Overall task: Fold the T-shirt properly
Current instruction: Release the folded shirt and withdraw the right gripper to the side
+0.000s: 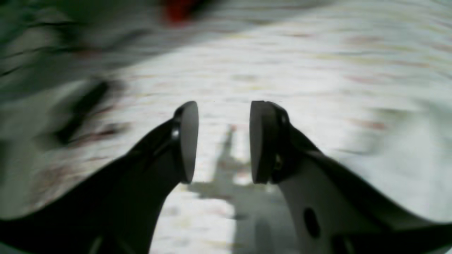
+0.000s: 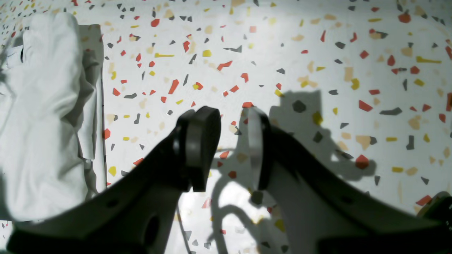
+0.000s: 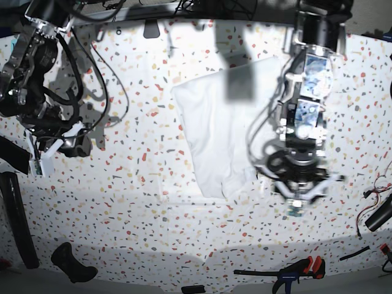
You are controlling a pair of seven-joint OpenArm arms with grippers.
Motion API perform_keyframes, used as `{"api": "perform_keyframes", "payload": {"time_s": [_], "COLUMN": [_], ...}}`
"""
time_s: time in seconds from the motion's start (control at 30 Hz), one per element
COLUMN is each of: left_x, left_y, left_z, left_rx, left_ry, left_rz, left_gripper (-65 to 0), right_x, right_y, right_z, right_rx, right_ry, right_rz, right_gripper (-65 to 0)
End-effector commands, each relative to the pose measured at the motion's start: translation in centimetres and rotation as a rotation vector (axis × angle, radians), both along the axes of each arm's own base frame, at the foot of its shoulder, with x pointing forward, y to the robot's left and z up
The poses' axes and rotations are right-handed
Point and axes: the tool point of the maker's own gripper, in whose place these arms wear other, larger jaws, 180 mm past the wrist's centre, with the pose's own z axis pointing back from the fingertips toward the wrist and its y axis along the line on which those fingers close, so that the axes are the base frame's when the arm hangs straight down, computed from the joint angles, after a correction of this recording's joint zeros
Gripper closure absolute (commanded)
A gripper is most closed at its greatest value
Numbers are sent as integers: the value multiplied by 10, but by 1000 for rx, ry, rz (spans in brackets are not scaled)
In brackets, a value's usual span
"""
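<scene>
The white T-shirt [image 3: 217, 131] lies partly folded into a tall panel in the middle of the speckled table, and its rumpled edge [image 2: 46, 106] shows at the far left of the right wrist view. My left gripper [image 3: 298, 205] hangs just off the T-shirt's lower right corner. Its jaws [image 1: 224, 141] stand apart with nothing between them, and that view is smeared by motion. My right gripper [image 3: 44, 156] is far to the left of the cloth. It [image 2: 233, 148] hovers over bare table, its pads a narrow gap apart and empty.
The table [image 3: 122, 202] is white with coloured flecks. A clamp with red handles [image 3: 300, 269] and a black grip-shaped object [image 3: 73, 263] lie near the front edge. Cables [image 3: 376, 214] sit at the right edge.
</scene>
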Motion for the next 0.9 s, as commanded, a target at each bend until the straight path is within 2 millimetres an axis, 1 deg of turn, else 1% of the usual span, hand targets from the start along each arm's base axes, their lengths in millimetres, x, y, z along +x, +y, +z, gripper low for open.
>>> {"api": "perform_keyframes", "payload": {"time_s": [0.0, 0.07, 0.13, 0.2, 0.23, 0.27, 0.3, 0.37, 0.4, 0.47, 0.5, 0.57, 0.6, 0.63, 0.73, 0.8, 0.87], "left_x": [7, 6, 6, 6, 7, 8, 10, 9, 5, -8, -14, -21, -23, -22, -13, -2, 9], "left_y": [10, 24, 33, 38, 37, 33, 24, 2, -12, -37, -42, -34, -29, -27, -25, -23, -26], "left_z": [27, 29, 30, 30, 30, 30, 30, 29, 29, 22, 17, 0, -4, -2, 13, 34, 63], "left_rx": [40, 84, 111, 118, 113, 98, 72, 18, -8, -46, -64, -90, -88, -88, -104, -142, -183], "left_ry": [-89, -91, -90, -85, -80, -77, -69, -40, -18, 68, 133, 305, 373, 380, 292, 160, -6], "left_rz": [27, 39, 42, 31, 4, -39, -106, -272, -363, -549, -590, -557, -537, -535, -547, -527, -534], "left_gripper": [-228, -228, -228, -228, -228, -228, -228, -228, -228, -227, -227, -227, -227, -227, -227, -222, -179], "right_x": [6, 6, 6, 6, 6, 6, 6, 6, 6, 6, 5, 5, 5, 5, 4, 4, 4], "right_y": [-1, -1, -1, -1, -1, -1, -1, -1, -1, -1, -1, -1, -1, 0, 0, 0, 2], "right_z": [15, 15, 15, 15, 15, 15, 15, 15, 15, 15, 15, 14, 14, 13, 13, 12, 14], "right_rx": [-11, -11, -11, -11, -11, -11, -11, -8, -8, -9, -10, -11, -11, -9, -10, -8, 3], "right_ry": [-52, -52, -52, -52, -52, -52, -52, -52, -52, -49, -48, -42, -42, -42, -38, -35, -40], "right_rz": [12, 12, 12, 12, 12, 12, 12, 13, 13, 13, 13, 13, 13, 13, 13, 15, 20], "right_gripper": [-190, -190, -190, -190, -190, -190, -190, -190, -190, -190, -190, -190, -190, -190, -190, -190, -190]}}
